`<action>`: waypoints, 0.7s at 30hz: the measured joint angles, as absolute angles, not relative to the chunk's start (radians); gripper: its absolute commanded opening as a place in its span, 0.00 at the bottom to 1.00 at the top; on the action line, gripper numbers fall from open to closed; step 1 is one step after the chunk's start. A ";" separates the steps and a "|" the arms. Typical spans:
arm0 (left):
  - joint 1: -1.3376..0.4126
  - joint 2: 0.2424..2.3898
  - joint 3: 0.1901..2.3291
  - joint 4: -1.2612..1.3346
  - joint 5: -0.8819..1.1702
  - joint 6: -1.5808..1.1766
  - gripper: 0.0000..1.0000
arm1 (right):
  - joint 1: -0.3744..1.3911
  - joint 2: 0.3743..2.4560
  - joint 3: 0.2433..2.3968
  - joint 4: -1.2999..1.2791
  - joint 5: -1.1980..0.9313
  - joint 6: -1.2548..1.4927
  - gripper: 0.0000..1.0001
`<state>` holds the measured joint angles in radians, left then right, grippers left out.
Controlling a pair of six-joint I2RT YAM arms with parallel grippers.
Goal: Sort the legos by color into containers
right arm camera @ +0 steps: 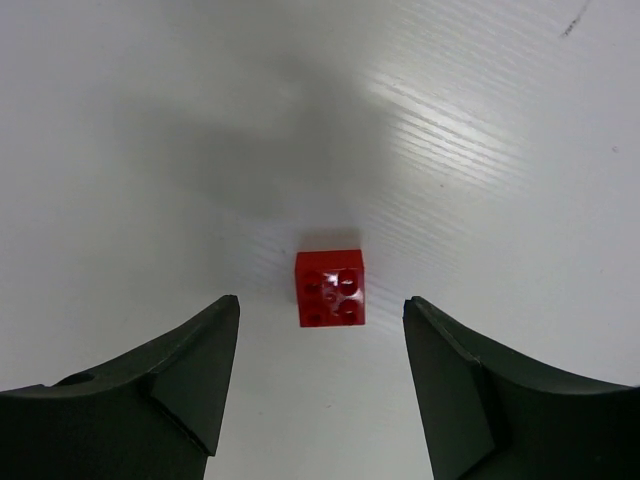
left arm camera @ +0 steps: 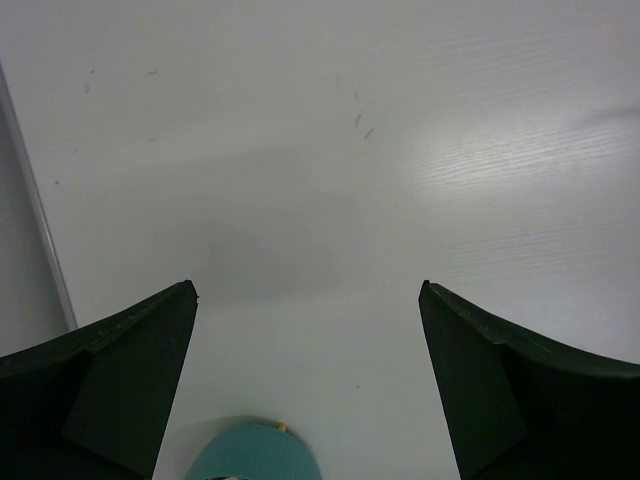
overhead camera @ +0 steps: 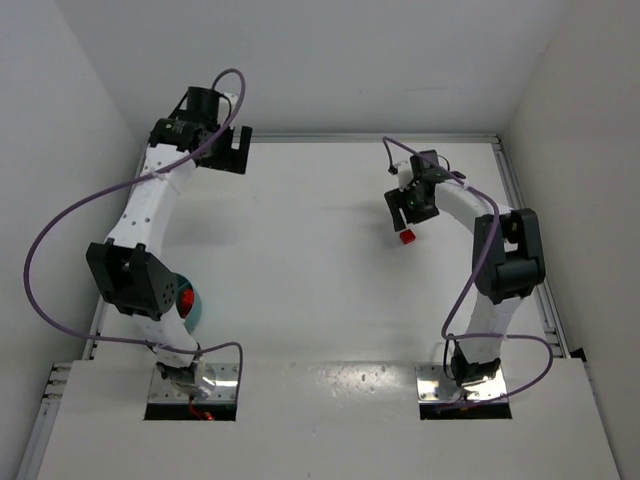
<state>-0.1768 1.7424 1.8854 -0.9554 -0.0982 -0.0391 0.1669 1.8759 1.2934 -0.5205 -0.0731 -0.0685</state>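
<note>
While the right gripper [right arm camera: 318, 300] hangs low over the white table [overhead camera: 300, 290], a small red square plastic brick with four studs [right arm camera: 330, 288] sits flat on the surface right between its dark fingers. Jaws are apart, with a clear gap on either side and nothing touching the brick! From overhead, it lies right of the table's middle, just beside the fingertips. Over at the far left, the left gripper [left arm camera: 307, 290] is spread wide, only bare table between its fingers. The round teal plastic bowl [overhead camera: 196, 306] sits near left, half hidden under the left arm, with a red piece [overhead camera: 186, 297] showing inside; which compartment, can't tell. The left wrist view catches its rim at the bottom edge, a yellow speck [left arm camera: 282, 427] on it.
</note>
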 measured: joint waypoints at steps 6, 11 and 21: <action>-0.135 1.691 1.820 -0.960 -0.133 -0.040 0.99 | 0.143 1.918 1.279 -0.507 -0.041 -0.095 0.63; -0.125 1.661 1.790 -0.972 -0.139 -0.038 0.99 | 0.131 1.935 1.275 -0.510 -0.033 -0.114 0.57; -0.011 1.599 1.723 -0.983 -0.052 -0.034 0.99 | 0.128 1.946 1.275 -0.509 -0.065 -0.143 0.56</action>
